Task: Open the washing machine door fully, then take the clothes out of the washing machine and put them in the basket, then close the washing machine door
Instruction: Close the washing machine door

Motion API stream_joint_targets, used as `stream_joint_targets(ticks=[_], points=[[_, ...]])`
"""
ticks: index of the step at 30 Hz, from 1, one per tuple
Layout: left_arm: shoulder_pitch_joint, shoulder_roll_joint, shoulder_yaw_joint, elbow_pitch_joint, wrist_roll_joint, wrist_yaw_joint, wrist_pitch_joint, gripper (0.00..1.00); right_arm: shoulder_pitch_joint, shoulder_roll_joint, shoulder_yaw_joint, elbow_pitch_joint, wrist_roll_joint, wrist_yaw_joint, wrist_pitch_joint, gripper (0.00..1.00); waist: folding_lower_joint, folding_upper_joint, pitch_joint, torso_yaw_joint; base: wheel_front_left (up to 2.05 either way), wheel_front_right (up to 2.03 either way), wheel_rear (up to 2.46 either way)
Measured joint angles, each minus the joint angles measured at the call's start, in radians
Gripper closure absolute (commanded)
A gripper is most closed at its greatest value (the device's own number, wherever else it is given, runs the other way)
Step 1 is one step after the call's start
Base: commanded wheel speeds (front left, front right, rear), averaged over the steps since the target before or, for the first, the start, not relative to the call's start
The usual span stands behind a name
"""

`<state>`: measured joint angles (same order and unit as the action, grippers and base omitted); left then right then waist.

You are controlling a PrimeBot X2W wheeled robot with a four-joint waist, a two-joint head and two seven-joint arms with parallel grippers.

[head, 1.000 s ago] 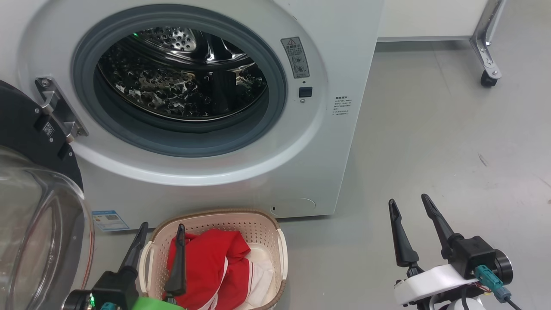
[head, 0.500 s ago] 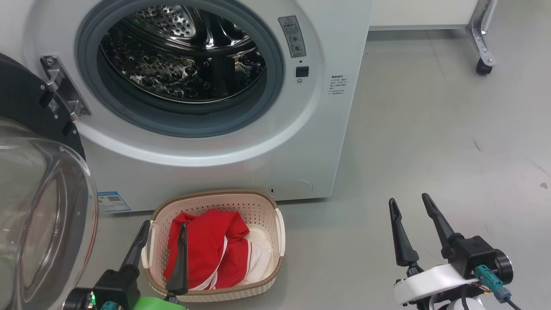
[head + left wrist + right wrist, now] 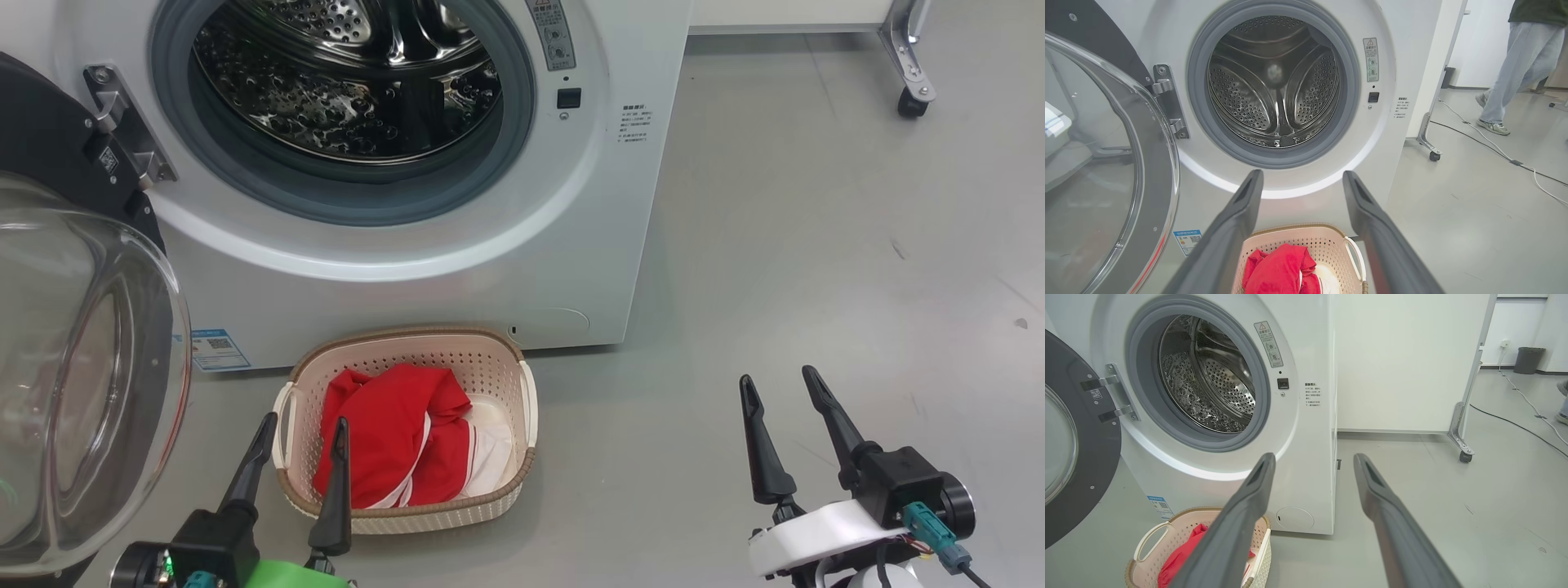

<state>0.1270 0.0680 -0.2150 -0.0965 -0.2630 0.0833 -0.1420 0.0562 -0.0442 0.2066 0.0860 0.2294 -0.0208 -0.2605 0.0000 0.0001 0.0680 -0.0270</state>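
Note:
The white washing machine (image 3: 490, 245) stands ahead with its steel drum (image 3: 1274, 81) showing no clothes inside. Its door (image 3: 82, 367) hangs swung open at the left, glass bowl toward me. On the floor before the machine sits the cream basket (image 3: 408, 343), holding red and white clothes (image 3: 392, 433). My left gripper (image 3: 305, 420) is open and empty over the basket's near left side. Off to the right above bare floor, my right gripper (image 3: 776, 376) is open and empty too. The wrist views show the left gripper (image 3: 1303, 173) and the right gripper (image 3: 1314, 455) pointing toward the machine.
A white panel on a metal leg with a caster (image 3: 906, 102) stands right of the machine. Cables (image 3: 1494, 151) run across the grey floor there, and a person's legs (image 3: 1515, 73) pass at the far right. A dark bin (image 3: 1529, 359) stands by the far wall.
The head view has shifted: machine and basket sit higher in the picture, and the whole basket shows. Both grippers stay open and keep their places.

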Motion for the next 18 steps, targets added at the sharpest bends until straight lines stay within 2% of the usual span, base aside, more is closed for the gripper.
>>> stream_joint_targets(ticks=[18], points=[[0.002, 0.000, 0.007, -0.004, 0.001, 0.005, 0.002, 0.00, 0.000, 0.000, -0.004, 0.001, 0.000, -0.001, 0.000, 0.00, 0.0000, 0.0000, -0.006, 0.001, -0.11, 0.11, 0.00]])
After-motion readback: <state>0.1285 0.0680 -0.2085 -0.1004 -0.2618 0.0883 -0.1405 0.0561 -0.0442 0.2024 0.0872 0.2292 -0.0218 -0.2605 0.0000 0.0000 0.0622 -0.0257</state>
